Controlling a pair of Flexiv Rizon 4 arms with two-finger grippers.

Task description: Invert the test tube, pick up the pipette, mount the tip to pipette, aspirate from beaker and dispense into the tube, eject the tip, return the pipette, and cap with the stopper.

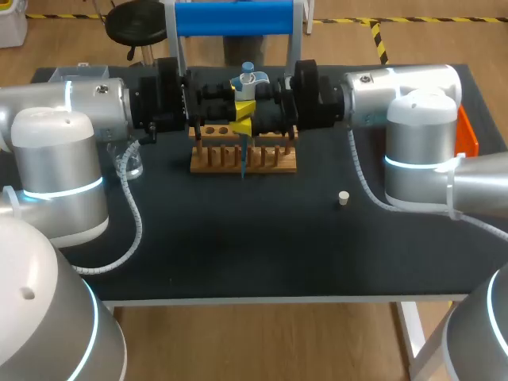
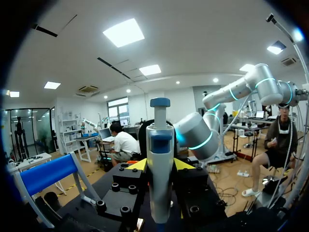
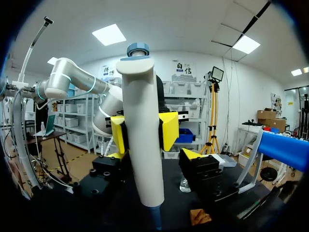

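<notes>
A white pipette (image 1: pixel 246 86) with a blue top stands upright over the wooden rack (image 1: pixel 274 161) at the table's middle back. Its thin tip (image 1: pixel 241 165) points down in front of the rack. My left gripper (image 1: pixel 236 119) is shut on the pipette body. In the left wrist view the pipette (image 2: pixel 160 164) stands between that gripper's (image 2: pixel 160 167) yellow tips. My right gripper (image 1: pixel 253 117) faces it from the other side. In the right wrist view the gripper's (image 3: pixel 153 155) fingers stand open around the pipette (image 3: pixel 142 140), clear of it. A small white stopper (image 1: pixel 343 198) lies on the mat to the right.
A glass beaker (image 1: pixel 132 164) stands at the left, beside my left arm. A blue-barred stand (image 1: pixel 234 17) rises behind the rack. An orange object (image 1: pixel 467 135) sits at the right edge. The dark mat (image 1: pixel 238 238) spreads in front of the rack.
</notes>
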